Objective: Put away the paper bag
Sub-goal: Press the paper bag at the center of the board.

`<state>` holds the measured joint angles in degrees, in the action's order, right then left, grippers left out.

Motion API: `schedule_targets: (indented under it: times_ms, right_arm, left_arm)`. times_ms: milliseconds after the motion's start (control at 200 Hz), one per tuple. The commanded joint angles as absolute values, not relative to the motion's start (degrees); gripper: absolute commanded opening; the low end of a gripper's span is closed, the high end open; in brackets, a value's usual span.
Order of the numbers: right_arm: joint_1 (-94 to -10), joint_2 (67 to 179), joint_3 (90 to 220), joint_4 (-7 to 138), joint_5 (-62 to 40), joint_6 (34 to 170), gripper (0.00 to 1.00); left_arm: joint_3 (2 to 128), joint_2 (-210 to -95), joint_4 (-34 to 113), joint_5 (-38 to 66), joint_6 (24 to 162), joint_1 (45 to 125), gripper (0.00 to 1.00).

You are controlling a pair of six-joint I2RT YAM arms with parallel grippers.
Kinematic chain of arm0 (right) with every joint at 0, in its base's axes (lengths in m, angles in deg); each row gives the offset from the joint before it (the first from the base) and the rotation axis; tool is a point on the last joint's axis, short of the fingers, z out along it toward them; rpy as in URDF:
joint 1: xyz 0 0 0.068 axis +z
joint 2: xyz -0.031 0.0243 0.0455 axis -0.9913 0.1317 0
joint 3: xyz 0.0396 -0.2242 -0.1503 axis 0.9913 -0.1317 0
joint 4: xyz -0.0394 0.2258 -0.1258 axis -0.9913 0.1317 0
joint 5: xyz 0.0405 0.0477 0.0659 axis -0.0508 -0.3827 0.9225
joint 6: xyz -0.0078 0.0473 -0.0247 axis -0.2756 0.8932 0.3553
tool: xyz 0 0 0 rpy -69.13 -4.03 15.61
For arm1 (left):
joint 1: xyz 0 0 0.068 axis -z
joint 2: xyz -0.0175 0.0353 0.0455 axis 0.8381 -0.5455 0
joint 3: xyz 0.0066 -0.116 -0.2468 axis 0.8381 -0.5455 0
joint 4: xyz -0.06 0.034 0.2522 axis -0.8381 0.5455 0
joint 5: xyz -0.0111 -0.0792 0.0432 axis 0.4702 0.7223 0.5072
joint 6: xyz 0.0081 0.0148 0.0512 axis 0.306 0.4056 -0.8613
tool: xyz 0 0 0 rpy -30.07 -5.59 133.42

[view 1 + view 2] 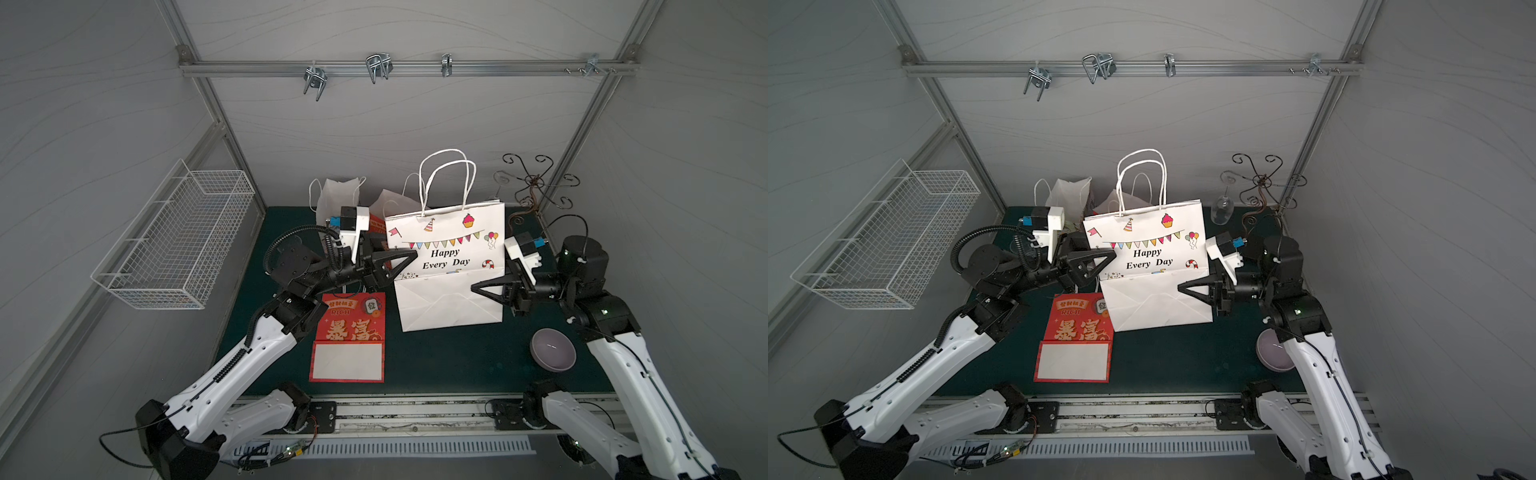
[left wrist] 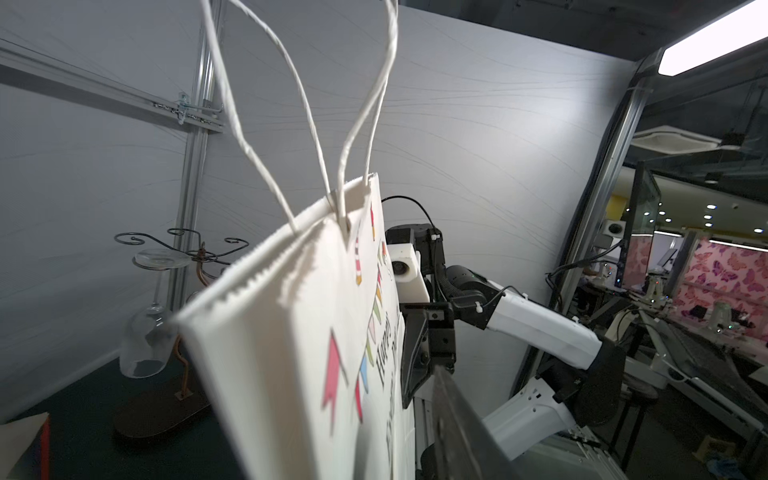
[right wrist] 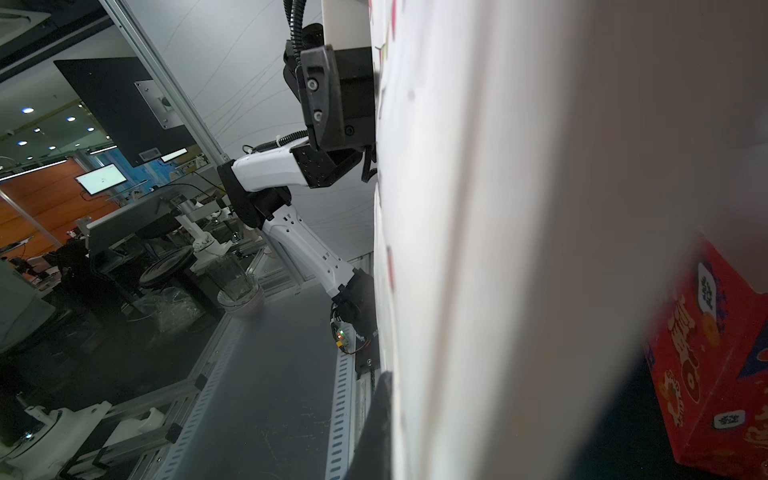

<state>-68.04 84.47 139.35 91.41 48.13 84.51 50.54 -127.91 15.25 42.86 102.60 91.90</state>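
Two printed paper bags, two more bags (behind), one bowl

Both top views looked steeply down over the whole counter. Wrist cameras sat close against the paper bag: the left faced the right arm, the right faced the left arm.

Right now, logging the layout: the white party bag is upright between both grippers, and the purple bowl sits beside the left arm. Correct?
One slip: the purple bowl sits beside the right arm, as both top views show. The white party bag is indeed upright between the left gripper and right gripper.
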Motion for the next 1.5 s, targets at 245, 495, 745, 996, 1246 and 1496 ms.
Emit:
schedule_targets:
  times_ms: [245,495,745,996,1246,1496]
  right_arm:
    - [-67.7,85.0,139.0,95.0,49.6,82.8,0.0]
    - [-67.7,84.9,138.8,95.6,49.5,82.4,0.0]
    - [-67.3,84.9,138.7,96.2,49.9,82.2,0.0]
    - [-66.7,83.5,137.9,97.2,47.9,83.0,0.0]
    - [-62.5,83.1,137.4,100.0,37.0,87.5,0.0]
    - [-51.8,81.0,137.6,99.9,22.8,94.1,0.0]
  left_arm:
    - [55.3,-126.5,12.8,38.4,101.8,92.0,0.0]
    - [56.0,-126.8,11.0,38.2,103.3,92.0,0.33]
    - [55.9,-126.2,8.7,36.6,105.1,91.9,0.0]
    - [54.1,-123.6,13.9,31.2,103.6,92.0,0.99]
    - [50.7,-114.3,35.5,5.3,94.9,92.0,1.0]
    - [51.8,-108.2,62.1,-20.7,97.2,91.9,1.0]
